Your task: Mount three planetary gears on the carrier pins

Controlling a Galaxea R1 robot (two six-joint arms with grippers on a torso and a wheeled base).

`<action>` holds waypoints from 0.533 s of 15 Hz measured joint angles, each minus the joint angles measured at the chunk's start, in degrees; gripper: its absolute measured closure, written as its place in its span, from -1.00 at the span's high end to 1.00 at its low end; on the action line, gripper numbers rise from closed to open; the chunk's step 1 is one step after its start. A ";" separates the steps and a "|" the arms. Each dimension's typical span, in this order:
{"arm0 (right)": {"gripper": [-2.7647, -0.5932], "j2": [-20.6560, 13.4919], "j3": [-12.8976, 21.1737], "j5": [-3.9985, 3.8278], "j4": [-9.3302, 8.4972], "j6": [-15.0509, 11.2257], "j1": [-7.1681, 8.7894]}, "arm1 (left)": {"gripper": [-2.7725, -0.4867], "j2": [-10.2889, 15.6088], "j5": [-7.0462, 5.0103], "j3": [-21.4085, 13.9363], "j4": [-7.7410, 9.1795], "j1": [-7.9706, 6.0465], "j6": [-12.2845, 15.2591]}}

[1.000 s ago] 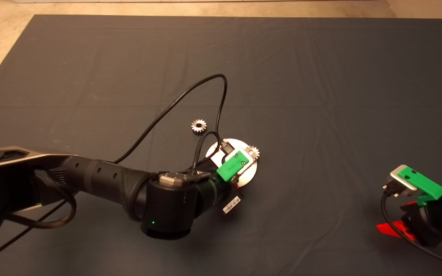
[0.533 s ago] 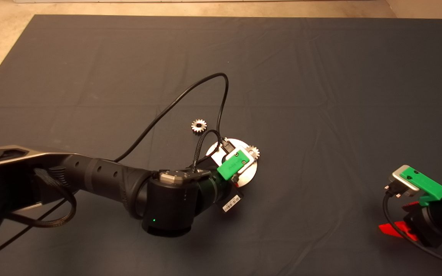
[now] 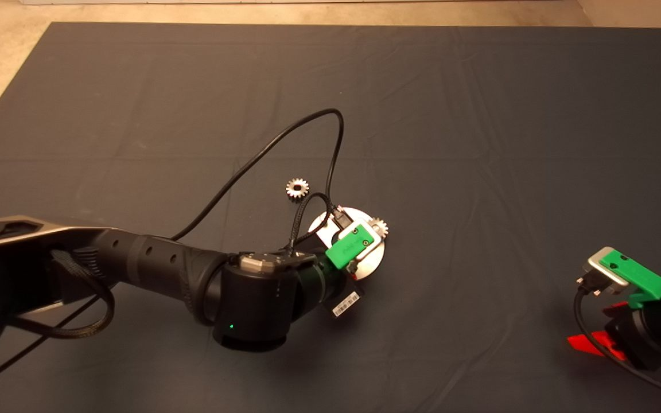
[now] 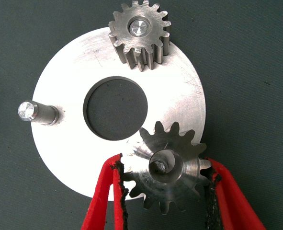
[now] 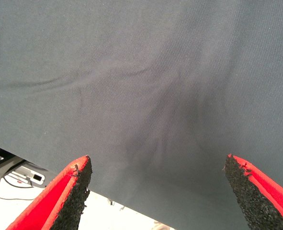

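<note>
A dark mat (image 3: 479,115) covers the table; near its middle lies a flat round silver-white disc (image 4: 64,148) with a large centre hole, and the left arm (image 3: 152,267) reaches in from the left side to hang its green left gripper (image 4: 166,191) directly over it.

In the left wrist view, the left gripper's 2 red fingers (image 4: 103,196) press their black pads against opposite sides of 1 small toothed gear (image 4: 166,172), clenched on it; this held gear sits over the disc's edge, and a pin tip shows inside its centre hole, though I cannot tell whether the gear is fully down.

A 2nd gear (image 4: 140,34) is seated on a carrier pin at the far rim of the disc, the pin's shiny end showing through its hole; a 3rd pin (image 4: 36,112) stands bare at the disc's side, apart from both gears.

In the head view, a 3rd gear (image 3: 297,188) lies flat on the mat just beyond the disc, not touching it; a black cable (image 3: 284,143) loops above it.

The right gripper (image 5: 158,191) waits at the mat's lower right edge; its 2 fingers are spread wide apart, grasping nothing, with only mat between them.
</note>
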State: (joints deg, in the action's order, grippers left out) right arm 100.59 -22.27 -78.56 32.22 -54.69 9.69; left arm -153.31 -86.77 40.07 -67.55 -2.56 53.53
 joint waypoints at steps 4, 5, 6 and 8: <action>0.34 0.00 0.00 0.00 0.00 0.00 0.00 | -0.82 0.00 0.09 0.02 0.10 -0.02 -0.33; 0.34 -0.17 0.00 0.09 0.00 0.01 0.00 | -0.82 0.00 0.11 0.02 0.22 -0.05 -0.37; 0.34 -0.50 0.00 0.04 0.00 0.04 0.00 | -0.81 0.02 0.17 0.09 0.52 -0.27 -0.45; 0.34 -0.61 0.00 0.00 0.00 0.08 0.00 | -0.81 0.01 0.22 0.20 1.38 -0.62 -0.48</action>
State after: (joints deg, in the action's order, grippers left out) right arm 99.98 -22.27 -78.56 32.22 -54.61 9.69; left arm -153.30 -86.55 40.27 -66.17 -3.18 53.05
